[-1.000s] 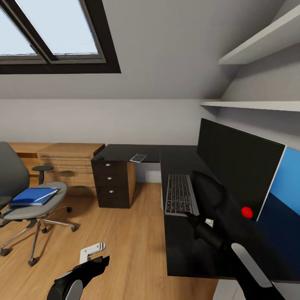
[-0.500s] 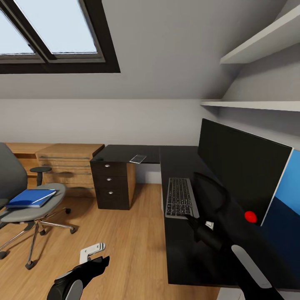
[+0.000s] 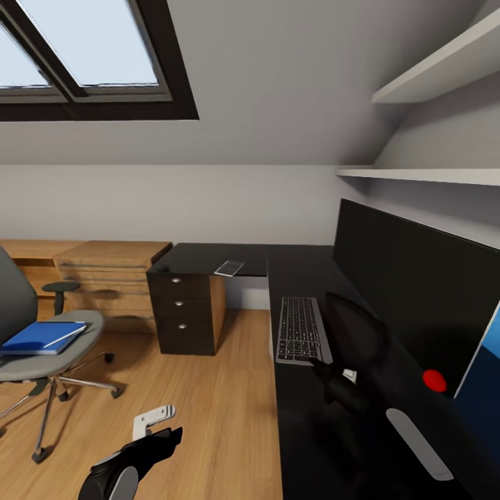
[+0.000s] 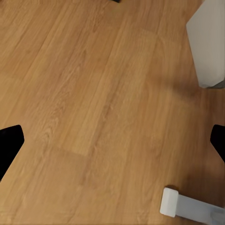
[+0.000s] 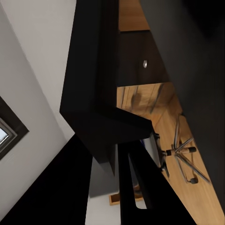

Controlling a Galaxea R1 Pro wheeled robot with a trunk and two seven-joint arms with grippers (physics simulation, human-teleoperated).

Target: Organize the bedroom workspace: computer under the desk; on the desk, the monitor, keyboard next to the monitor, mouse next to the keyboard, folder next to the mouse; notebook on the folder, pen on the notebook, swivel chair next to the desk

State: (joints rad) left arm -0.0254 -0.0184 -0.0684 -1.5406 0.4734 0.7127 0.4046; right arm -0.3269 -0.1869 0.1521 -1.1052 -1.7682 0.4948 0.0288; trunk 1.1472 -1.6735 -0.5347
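Black and glossy, our left arm's fingers [image 3: 163,434] hang low over the wooden floor [image 3: 208,403], spread wide and released with nothing between them, while our right arm [image 3: 354,389] reaches over the dark desk [image 3: 305,423] just beyond the keyboard's near edge, and we cannot tell how its fingers stand. Farther along the desk the keyboard [image 3: 298,328] lies beside the black monitor [image 3: 410,292]; off to our left the blue folder [image 3: 42,337] rests on the seat of the swivel chair [image 3: 35,361], well apart from the desk.
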